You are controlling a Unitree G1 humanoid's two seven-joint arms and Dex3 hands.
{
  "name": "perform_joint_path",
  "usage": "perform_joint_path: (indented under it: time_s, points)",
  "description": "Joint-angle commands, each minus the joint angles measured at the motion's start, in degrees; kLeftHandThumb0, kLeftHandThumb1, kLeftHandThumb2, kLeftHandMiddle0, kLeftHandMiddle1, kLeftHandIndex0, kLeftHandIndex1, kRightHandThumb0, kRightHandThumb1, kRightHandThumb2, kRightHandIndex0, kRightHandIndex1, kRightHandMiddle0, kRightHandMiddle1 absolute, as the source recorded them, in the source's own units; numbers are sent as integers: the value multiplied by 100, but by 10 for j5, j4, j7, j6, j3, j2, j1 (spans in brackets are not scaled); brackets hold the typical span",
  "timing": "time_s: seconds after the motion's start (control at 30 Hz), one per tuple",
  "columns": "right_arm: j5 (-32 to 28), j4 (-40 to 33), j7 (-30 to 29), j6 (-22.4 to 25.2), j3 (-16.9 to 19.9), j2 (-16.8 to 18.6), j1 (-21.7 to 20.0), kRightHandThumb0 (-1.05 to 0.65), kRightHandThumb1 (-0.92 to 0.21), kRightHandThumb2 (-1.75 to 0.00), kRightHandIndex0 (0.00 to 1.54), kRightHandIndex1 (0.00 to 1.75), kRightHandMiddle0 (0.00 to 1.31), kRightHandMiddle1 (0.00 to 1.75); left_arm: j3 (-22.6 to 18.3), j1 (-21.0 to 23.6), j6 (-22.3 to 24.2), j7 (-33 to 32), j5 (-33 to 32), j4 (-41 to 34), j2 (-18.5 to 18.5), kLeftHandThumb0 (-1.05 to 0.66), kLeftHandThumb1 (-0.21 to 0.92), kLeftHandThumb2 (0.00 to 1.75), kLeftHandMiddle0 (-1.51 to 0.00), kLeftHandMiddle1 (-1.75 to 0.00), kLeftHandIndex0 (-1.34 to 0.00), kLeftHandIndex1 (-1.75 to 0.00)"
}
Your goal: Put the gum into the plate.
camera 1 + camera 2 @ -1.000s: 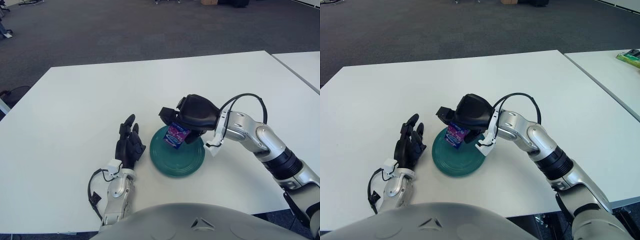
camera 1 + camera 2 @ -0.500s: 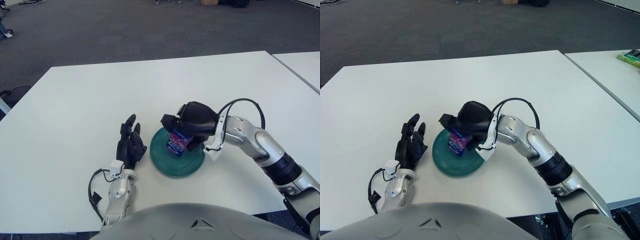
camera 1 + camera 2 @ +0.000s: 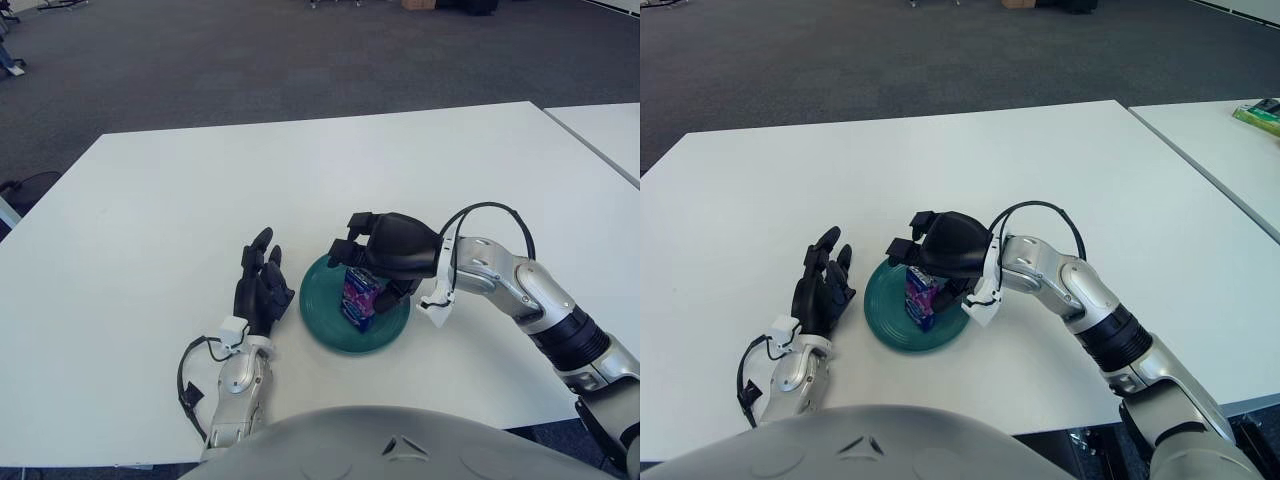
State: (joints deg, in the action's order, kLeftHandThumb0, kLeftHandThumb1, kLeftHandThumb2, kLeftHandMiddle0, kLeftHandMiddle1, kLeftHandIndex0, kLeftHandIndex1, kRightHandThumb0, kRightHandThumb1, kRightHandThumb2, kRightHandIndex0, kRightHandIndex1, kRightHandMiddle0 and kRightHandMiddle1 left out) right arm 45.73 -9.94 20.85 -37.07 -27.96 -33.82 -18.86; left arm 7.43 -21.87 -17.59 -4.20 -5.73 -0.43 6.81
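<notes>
The gum (image 3: 358, 297), a small purple and blue box, stands upright on the dark green plate (image 3: 322, 322) near the table's front middle. My right hand (image 3: 372, 258) hovers just over the box, reaching in from the right. Its fingers are spread and lifted off the box toward the left, and the thumb sits close to the box's right side. My left hand (image 3: 260, 288) rests palm down on the white table just left of the plate, fingers relaxed and holding nothing.
The white table (image 3: 180, 190) stretches far back and to the left. A second white table (image 3: 612, 130) stands at the right across a narrow gap, with a green object (image 3: 1262, 118) on it. Dark carpet lies beyond.
My right hand lowered the gum from above the plate down onto it. Its fingers then opened off the box, which now stands on the plate. The left hand has not moved.
</notes>
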Motion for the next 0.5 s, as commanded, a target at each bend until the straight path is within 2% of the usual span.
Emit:
perform_joint_path:
  time_s: [0.0,0.47]
  points:
    - [-4,16,-26,-20,13,0,-5,-104,-92,-96,1,1,0,4,-5,-3,14,-6,-7,25,22,-90,92,95,-29,-1,0,-62]
    - [-4,45,-51,-57,17,4,-10,-105,-92,-95,0,0,0,0,-2,-3,-15,-3,-17,45,27,-95,92,96,-28,0,0,-62]
